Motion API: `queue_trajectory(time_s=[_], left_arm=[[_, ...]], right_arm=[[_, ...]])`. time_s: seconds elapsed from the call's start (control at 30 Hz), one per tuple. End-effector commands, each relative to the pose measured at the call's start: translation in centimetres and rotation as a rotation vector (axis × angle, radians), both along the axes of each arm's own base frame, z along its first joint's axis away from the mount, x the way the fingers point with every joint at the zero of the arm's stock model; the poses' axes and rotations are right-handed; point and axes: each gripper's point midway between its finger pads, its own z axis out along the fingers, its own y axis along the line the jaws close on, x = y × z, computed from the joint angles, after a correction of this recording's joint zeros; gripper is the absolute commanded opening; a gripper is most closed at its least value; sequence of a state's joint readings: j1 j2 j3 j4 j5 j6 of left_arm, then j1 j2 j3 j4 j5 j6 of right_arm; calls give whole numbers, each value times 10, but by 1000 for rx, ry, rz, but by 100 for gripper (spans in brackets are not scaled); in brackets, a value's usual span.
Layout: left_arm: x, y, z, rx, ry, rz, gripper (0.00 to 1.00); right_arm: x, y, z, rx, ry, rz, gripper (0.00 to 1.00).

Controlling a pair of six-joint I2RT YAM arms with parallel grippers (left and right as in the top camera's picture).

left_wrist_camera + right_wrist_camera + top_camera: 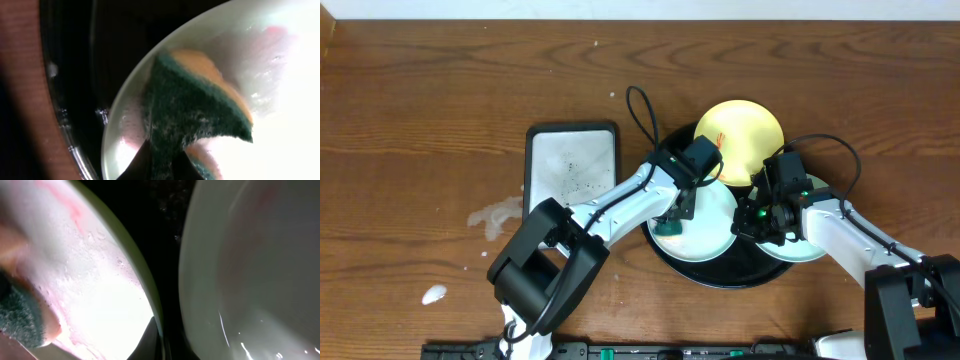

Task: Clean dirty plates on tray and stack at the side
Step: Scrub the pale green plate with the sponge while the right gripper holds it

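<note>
the left end effector [673,218] pinches a green sponge [195,115] down on a mint plate [712,232] in the black tray [720,277], while the right end effector [758,215], whose grip i cannot tell, sits at that plate's rim, all on a brown wooden surface [420,100].

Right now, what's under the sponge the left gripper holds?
The sponge rests on a mint plate streaked with pink smear, lying in the black tray. The patch of plate directly beneath it is covered.
</note>
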State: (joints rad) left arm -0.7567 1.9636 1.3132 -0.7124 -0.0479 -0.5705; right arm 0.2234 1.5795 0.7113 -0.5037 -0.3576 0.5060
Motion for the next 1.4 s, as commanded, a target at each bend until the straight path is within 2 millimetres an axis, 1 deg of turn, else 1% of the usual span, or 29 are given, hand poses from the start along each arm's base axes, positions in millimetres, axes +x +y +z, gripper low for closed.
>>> queue_trajectory(time_s=[0.0, 0.03, 0.1, 0.23, 0.33, 0.5, 0.7, 0.8, 0.9, 1.0, 1.03, 1.1, 1.13, 1.2, 1.27, 1.37], left_arm=[[5, -7, -24, -101, 55, 16, 7], [3, -25, -22, -192, 81, 0, 7], [1, -50, -17, -321, 115, -12, 7], [-9, -78, -9, -440, 156, -33, 7], [-17, -91, -7, -468, 165, -69, 7], [-29, -104, -7, -473, 159, -136, 7], [-46, -112, -17, -469, 207, -171, 7], [-50, -103, -28, -426, 232, -160, 7], [-38, -80, -37, -331, 198, -112, 7], [-18, -38, -42, -155, 116, -44, 7], [-10, -19, -42, -70, 79, -22, 8], [2, 17, -36, 98, 11, 12, 7], [8, 31, -31, 172, -19, 22, 7], [15, 52, -20, 281, -58, 32, 7], [20, 61, -12, 339, -79, 33, 8], [23, 61, -5, 351, -87, 33, 7]], right_arm=[[-3, -24, -14, -126, 23, -46, 1], [-3, -24, -14, -126, 23, -46, 1], [-3, -24, -14, -126, 23, -46, 1], [-3, -24, -14, -126, 23, -46, 1], [-3, -24, -14, -126, 23, -46, 1], [-4, -25, -14, -126, 27, -46, 1], [-4, -25, -14, -127, 30, -46, 1], [-5, -25, -14, -128, 34, -45, 1], [-6, -25, -14, -128, 35, -45, 1], [-6, -25, -14, -128, 35, -45, 1], [-6, -25, -14, -129, 36, -45, 1], [-6, -25, -15, -129, 37, -45, 1], [-6, -25, -15, -129, 37, -45, 1], [-6, -25, -15, -129, 37, -45, 1], [-6, -25, -15, -130, 37, -45, 1], [-6, -25, -15, -130, 37, -45, 1]])
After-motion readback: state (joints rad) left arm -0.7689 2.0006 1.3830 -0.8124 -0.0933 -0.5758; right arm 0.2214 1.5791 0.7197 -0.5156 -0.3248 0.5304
